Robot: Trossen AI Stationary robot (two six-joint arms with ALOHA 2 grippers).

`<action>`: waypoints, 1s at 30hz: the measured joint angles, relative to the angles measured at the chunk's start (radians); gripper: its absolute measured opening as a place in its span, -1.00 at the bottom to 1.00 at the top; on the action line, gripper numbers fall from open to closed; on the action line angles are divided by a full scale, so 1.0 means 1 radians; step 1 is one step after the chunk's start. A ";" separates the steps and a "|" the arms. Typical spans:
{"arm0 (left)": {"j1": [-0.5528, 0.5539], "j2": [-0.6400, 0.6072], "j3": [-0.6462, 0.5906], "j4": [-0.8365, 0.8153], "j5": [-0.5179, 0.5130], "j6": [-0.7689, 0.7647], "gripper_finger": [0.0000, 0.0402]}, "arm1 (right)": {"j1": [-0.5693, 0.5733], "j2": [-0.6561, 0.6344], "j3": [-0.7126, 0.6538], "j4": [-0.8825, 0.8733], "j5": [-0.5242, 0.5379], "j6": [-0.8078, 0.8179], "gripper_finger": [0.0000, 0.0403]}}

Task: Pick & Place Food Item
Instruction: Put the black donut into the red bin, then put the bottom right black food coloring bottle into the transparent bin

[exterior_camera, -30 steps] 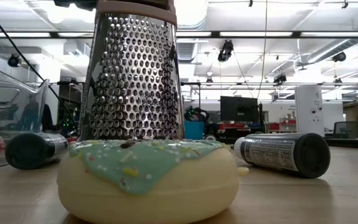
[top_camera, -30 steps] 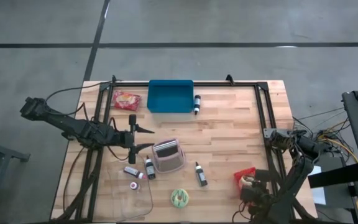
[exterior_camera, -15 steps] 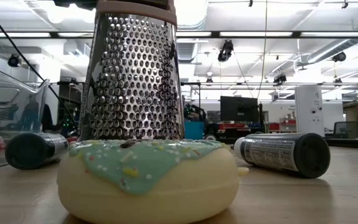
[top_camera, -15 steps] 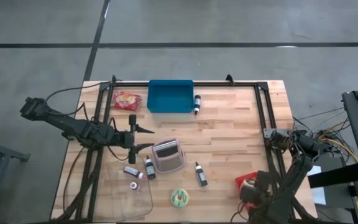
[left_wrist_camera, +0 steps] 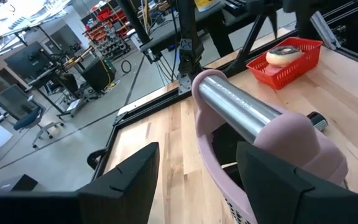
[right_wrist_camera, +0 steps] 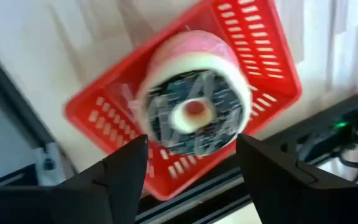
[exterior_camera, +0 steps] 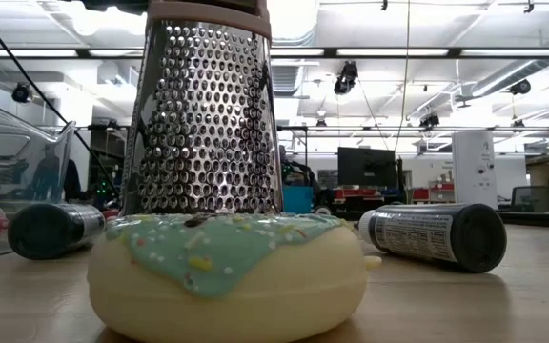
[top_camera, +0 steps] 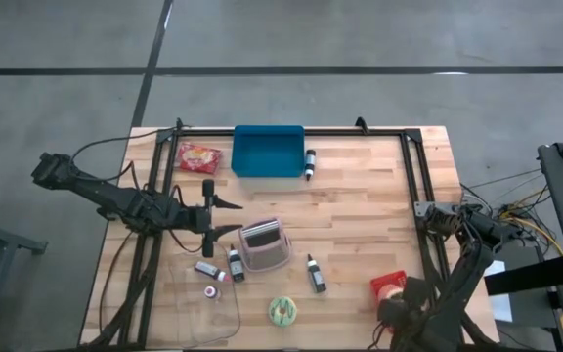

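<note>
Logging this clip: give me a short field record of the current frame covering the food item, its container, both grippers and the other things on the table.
food item: doughnut with dark icing, lying in the basket
container: red basket, at the table's near right corner
right gripper: open, just above the doughnut, holding nothing
left gripper: open, waiting left of the grater, empty
other food: green-iced doughnut near the front edge; red snack packet at the far left
other items: pink-handled grater, blue tray, four small dark bottles, clear container
</note>
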 joint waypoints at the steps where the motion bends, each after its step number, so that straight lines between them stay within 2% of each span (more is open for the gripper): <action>1: 0.000 0.000 0.000 0.000 -0.004 0.000 0.09 | 0.000 0.000 0.009 0.003 0.005 0.003 0.21; 4: 0.000 0.000 0.000 0.000 -0.007 0.010 0.09 | -0.002 0.000 0.032 0.007 0.047 0.002 0.26; 6: 0.000 0.000 0.000 0.002 -0.007 0.018 0.09 | -0.002 0.000 0.051 0.009 0.127 -0.009 0.29; 9: 0.000 -0.001 0.000 0.013 -0.007 0.018 0.09 | -0.003 0.000 0.076 0.008 0.313 -0.064 0.30; 14: 0.000 -0.017 0.000 0.008 -0.035 0.012 0.09 | -0.003 0.000 0.107 0.014 0.693 -0.182 0.30; 18: 0.000 -0.054 0.000 -0.042 -0.080 -0.030 0.09 | -0.013 -0.001 0.103 0.029 0.883 -0.262 0.30; 22: 0.000 -0.104 -0.011 -0.092 -0.123 -0.101 0.09 | -0.050 -0.006 0.064 0.058 0.949 -0.279 0.29; 30: 0.002 -0.217 -0.140 -0.049 -0.153 -0.167 0.09 | -0.181 -0.006 -0.034 0.305 0.951 -0.401 0.26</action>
